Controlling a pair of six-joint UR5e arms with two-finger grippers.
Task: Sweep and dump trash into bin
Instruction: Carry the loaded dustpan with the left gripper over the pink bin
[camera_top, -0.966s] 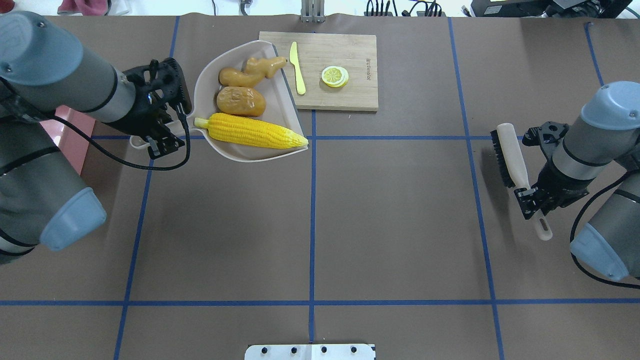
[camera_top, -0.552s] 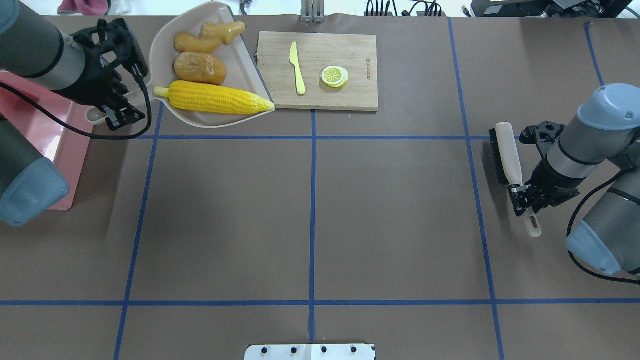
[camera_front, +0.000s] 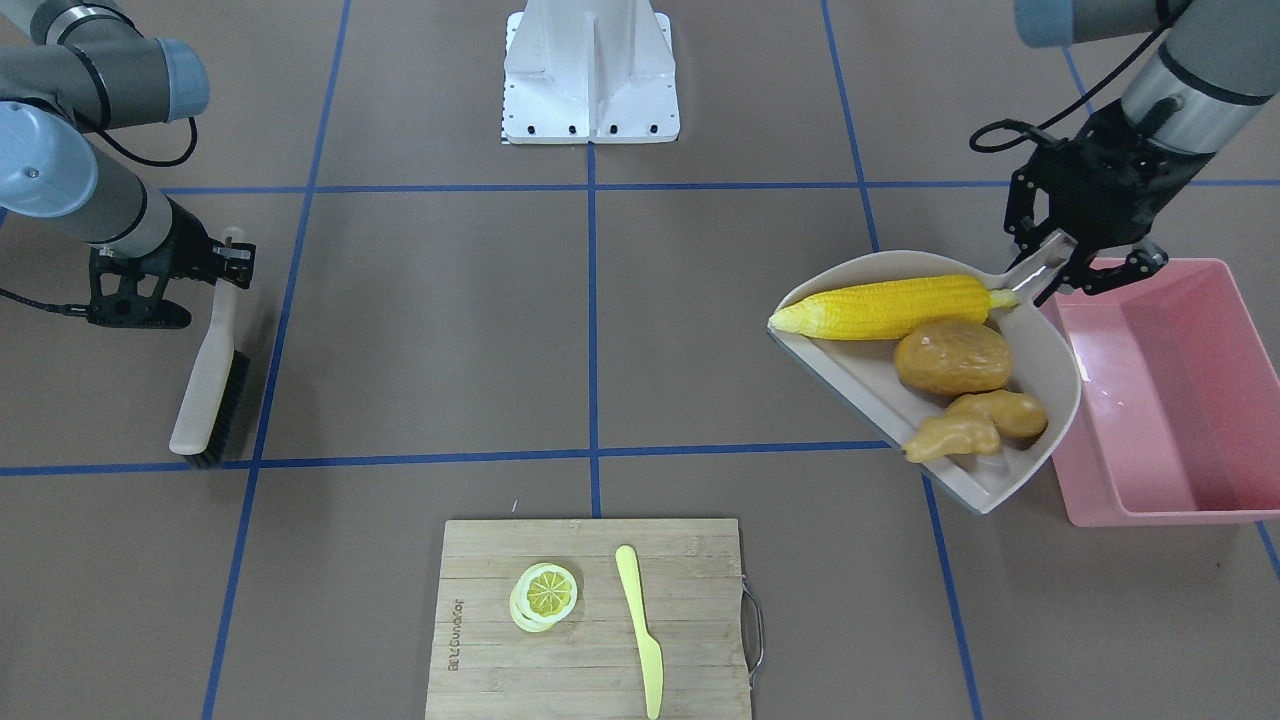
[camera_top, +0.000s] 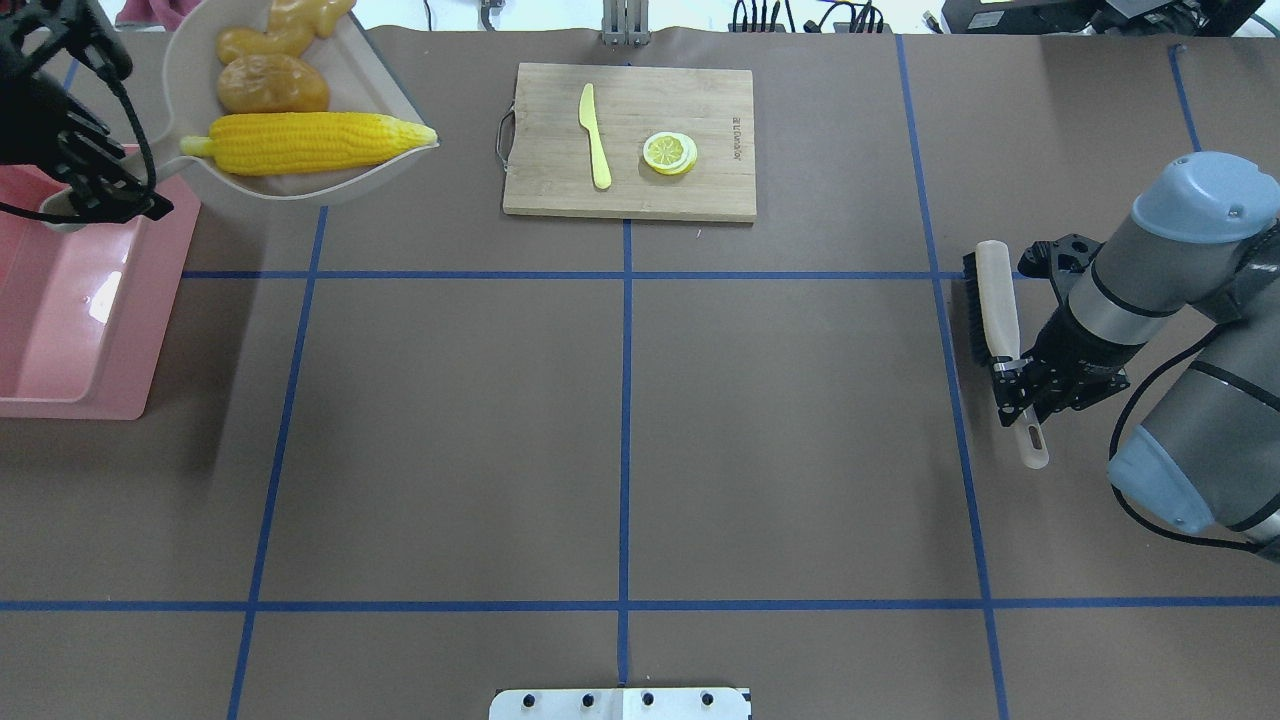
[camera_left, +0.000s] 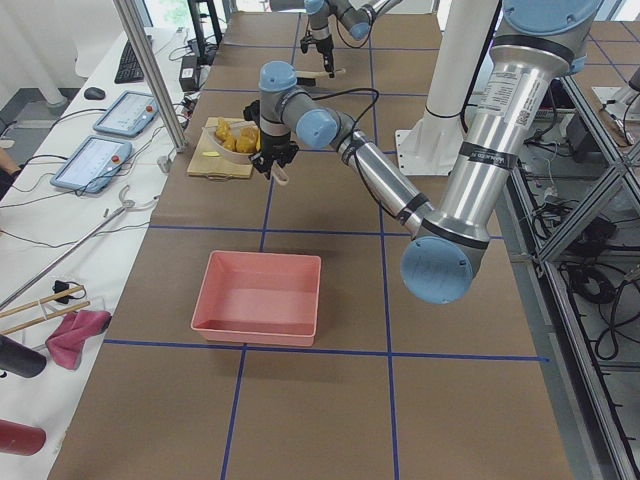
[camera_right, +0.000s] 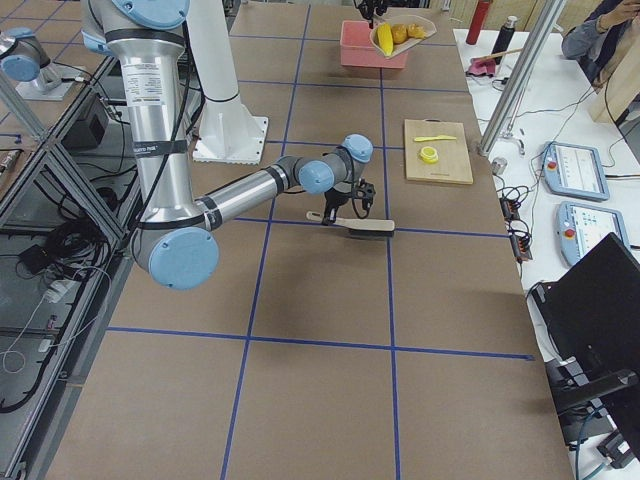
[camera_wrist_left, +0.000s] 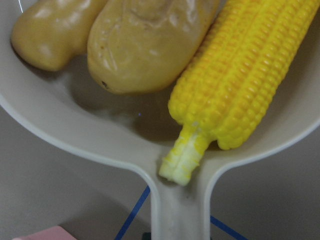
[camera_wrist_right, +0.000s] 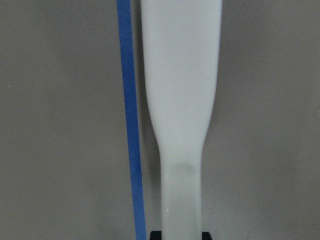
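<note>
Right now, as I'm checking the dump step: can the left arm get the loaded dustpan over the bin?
Probably yes: the left gripper holds the dustpan right beside the bin, which looks empty, and nothing stands between them.

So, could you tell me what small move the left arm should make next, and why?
Probably carry the dustpan a little sideways until it sits over the open bin. The left hand grips its handle at the bin's edge, but the corn cob, potato and ginger root lie in a pan hanging mostly beside the bin; tipping now might spill them.
</note>
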